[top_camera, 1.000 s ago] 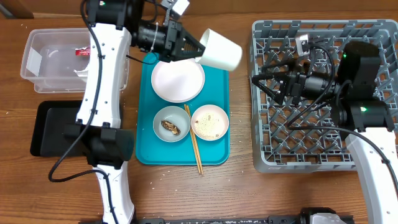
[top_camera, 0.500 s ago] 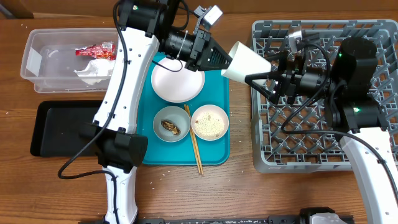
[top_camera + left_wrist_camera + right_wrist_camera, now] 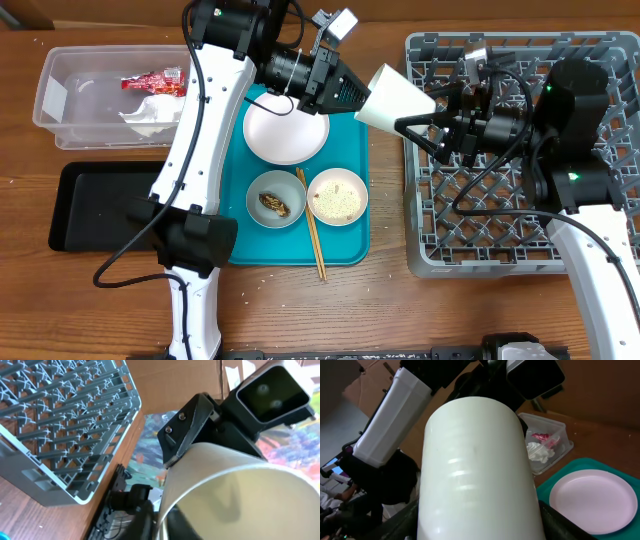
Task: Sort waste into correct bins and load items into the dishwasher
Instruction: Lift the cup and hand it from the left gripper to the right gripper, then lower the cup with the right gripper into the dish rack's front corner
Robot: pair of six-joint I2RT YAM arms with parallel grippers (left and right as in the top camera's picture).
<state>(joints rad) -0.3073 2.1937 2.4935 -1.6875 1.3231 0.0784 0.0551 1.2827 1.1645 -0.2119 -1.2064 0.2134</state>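
Between the teal tray (image 3: 345,245) and the rack (image 3: 520,42), my left jaws are starting to release the white cup (image 3: 395,98), while my right jaws are at its far end; whether they touch it is unclear. I judge this a handover from left to right.

Likely a robotics lab: wooden table (image 3: 100,300), cardboard box (image 3: 170,380) behind.

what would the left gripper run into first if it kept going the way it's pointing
The right gripper. The left gripper points toward it, and the white cup it is starting to release sits between the right gripper's fingers. Whether those fingers touch the cup is unclear.
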